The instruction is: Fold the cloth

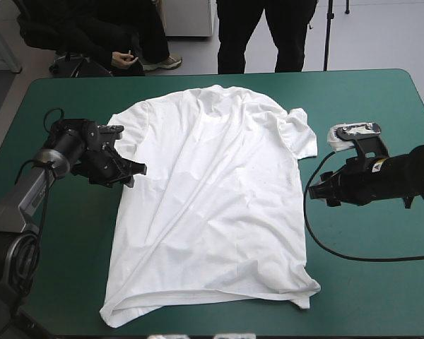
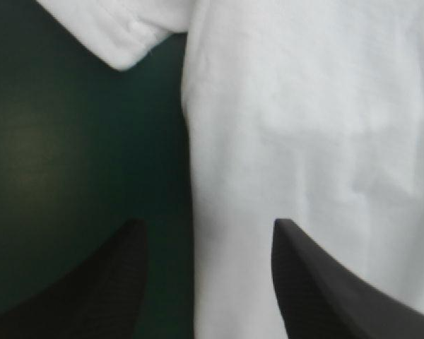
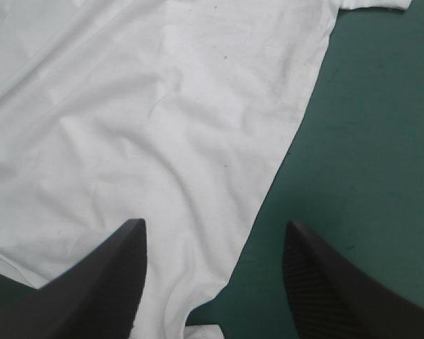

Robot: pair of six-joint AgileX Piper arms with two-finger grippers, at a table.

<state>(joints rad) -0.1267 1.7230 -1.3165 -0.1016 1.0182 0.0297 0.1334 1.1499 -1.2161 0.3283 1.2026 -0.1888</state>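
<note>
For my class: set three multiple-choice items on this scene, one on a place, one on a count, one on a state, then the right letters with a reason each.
1. The T-shirt has its collar toward which edge of the teal-green cover?
A far
B near
C left
2. How many grippers stand open?
A none
B one
C two
3. The T-shirt is:
A a crumpled heap
B spread flat
C a folded bundle
1 A: the collar is nearest the far edge.
2 C: the left gripper and right gripper both show fingers apart.
3 B: it lies open and flat.
</note>
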